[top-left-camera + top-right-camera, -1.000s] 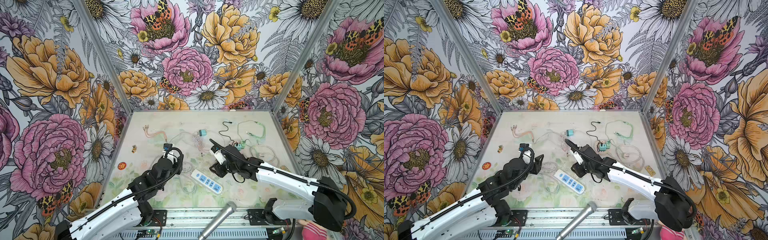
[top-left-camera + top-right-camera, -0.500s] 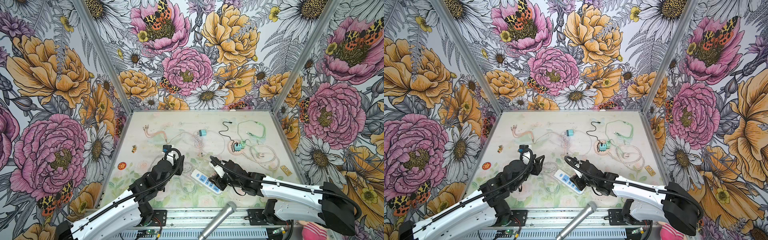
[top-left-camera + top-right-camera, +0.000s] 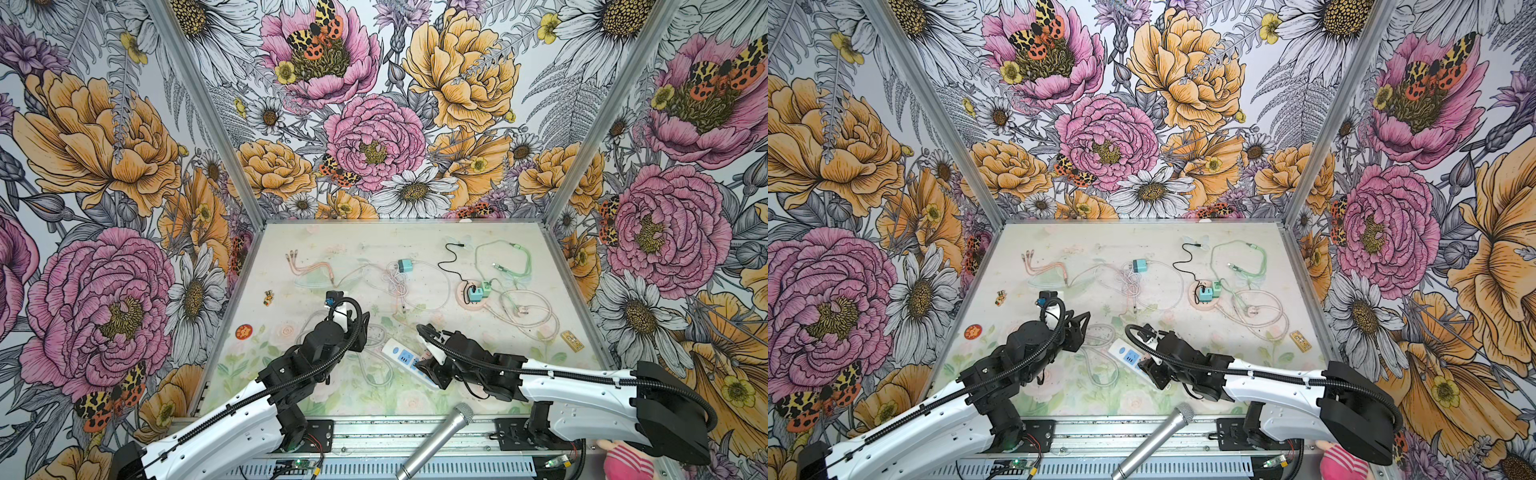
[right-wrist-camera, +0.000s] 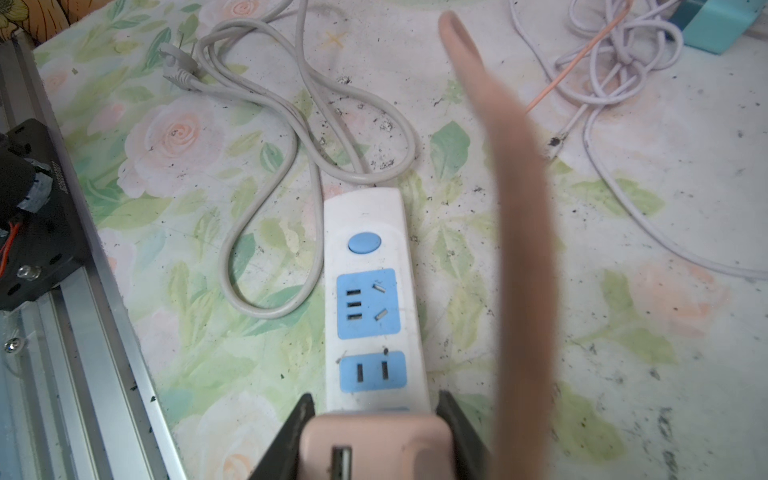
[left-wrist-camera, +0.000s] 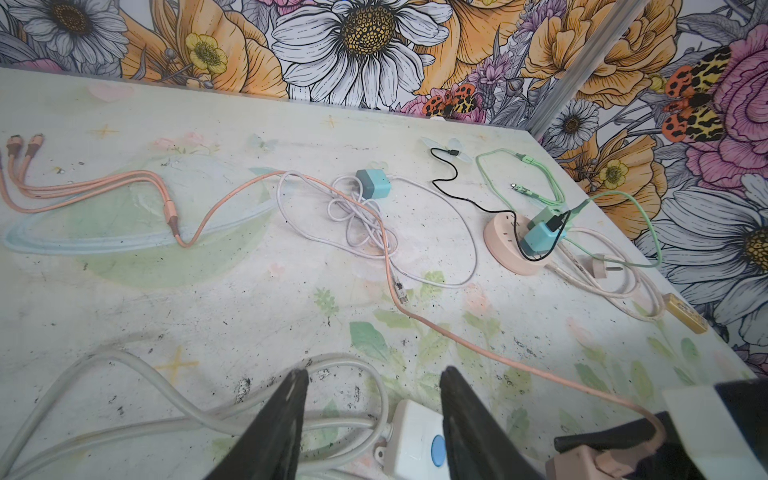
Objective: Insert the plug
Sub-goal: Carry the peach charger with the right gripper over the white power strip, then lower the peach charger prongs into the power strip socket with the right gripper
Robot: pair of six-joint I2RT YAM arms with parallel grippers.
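Plug (image 4: 374, 451) sits clenched in our right gripper (image 4: 376, 415), poised over the near end of the strip (image 4: 368, 216); our left gripper (image 5: 374, 374) gapes empty over its cord end. Next, we judge: align with a socket, press down.

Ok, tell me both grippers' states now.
Left gripper: open, holding nothing.
Right gripper: jaws shut on the plug.
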